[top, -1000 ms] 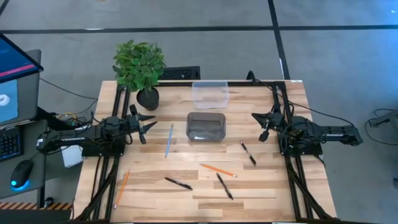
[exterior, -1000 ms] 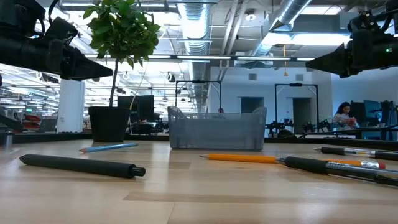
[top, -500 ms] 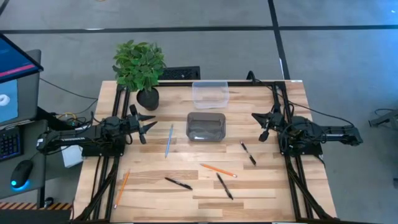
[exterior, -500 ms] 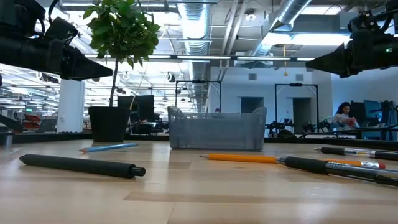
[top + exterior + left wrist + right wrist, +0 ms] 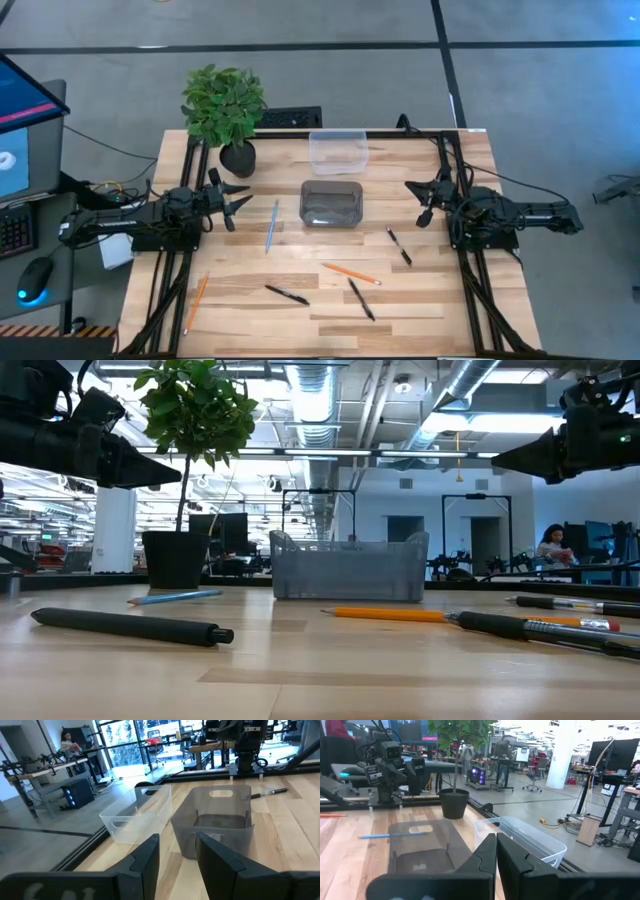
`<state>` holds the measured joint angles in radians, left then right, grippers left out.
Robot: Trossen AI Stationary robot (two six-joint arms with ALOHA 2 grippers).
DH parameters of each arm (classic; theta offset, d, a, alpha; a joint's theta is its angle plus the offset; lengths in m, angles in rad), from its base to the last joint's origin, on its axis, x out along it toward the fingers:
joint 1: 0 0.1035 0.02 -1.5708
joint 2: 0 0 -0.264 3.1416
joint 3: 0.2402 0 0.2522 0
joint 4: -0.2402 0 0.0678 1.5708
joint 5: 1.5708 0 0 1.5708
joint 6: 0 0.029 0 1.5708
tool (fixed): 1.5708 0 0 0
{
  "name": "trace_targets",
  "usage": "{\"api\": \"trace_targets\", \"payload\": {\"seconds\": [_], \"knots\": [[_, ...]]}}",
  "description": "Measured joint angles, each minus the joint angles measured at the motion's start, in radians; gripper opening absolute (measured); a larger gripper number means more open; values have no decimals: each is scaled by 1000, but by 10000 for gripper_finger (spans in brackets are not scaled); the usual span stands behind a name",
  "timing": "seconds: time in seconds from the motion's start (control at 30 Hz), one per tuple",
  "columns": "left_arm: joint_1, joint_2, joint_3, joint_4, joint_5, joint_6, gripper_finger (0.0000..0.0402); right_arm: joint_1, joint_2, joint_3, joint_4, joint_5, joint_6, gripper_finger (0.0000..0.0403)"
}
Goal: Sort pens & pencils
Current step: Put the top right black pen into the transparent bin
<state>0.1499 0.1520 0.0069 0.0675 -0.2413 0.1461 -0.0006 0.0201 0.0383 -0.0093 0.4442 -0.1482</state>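
Table (image 5: pixel 440 300) count: 3 black pens (image 5: pixel 287 295) and 3 pencils (image 5: pixel 351 273), 2 orange and 1 blue, all loose on the wood in front of 2 bins (image 5: pixel 332 203). Left gripper (image 5: pixel 238 203) open, empty, at left edge; right gripper (image 5: pixel 420 200) shut, empty, at right.

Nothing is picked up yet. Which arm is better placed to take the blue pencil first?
Left. The blue pencil lies just ahead of the open left gripper; the right gripper is shut, across the bins, nearer a black pen.
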Motion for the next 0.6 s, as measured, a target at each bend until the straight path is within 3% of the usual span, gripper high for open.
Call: {"api": "trace_targets", "payload": {"seconds": [0.43,0.6], "knots": [[0,0,0,0,0,-10,118,0,0,0,16,0,20,39],[0,0,0,0,1,-11,118,0,0,0,52,-1,83,72]]}}
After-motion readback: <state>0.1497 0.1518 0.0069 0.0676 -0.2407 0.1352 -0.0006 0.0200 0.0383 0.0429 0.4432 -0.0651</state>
